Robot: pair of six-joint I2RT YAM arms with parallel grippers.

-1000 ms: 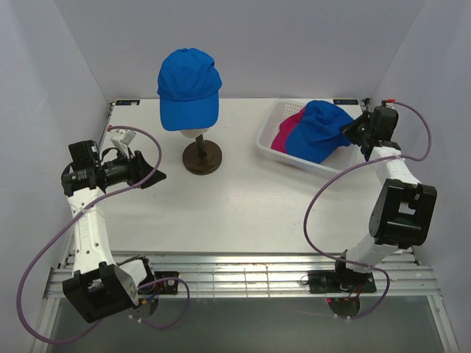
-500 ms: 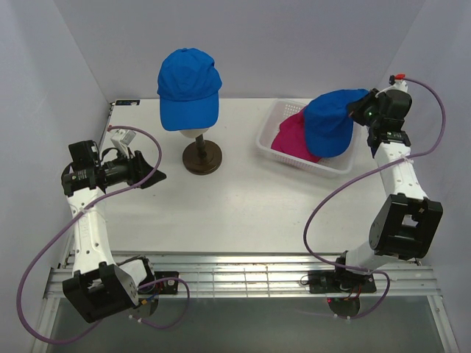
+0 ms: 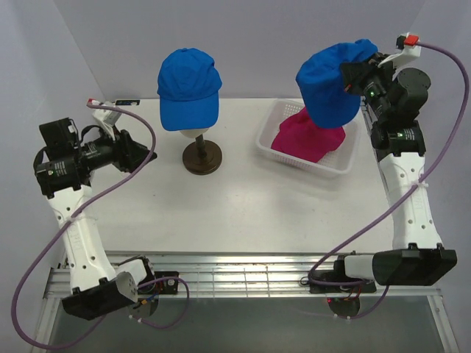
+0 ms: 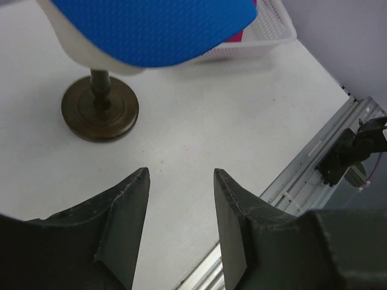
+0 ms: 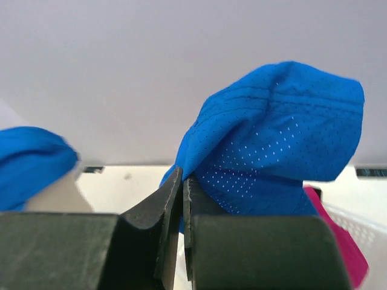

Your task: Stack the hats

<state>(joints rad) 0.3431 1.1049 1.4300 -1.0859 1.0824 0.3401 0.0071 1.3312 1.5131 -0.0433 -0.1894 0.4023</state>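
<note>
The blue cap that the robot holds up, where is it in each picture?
Top view: upper right, the held blue cap hangs from the right gripper above the white basket.
Left wrist: not in it; that blue is the mannequin's cap.
Right wrist: centre right, pinched.
Shared landmark: the white basket.

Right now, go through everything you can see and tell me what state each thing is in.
First blue cap: worn on the mannequin head, untouched.
Second blue cap: in the air, hanging from the right gripper.
Pink cap: lying in the basket.
Basket: upright on the table.
Mannequin head: upright on its stand.
Right gripper: shut on the second blue cap.
Left gripper: open, empty.
</note>
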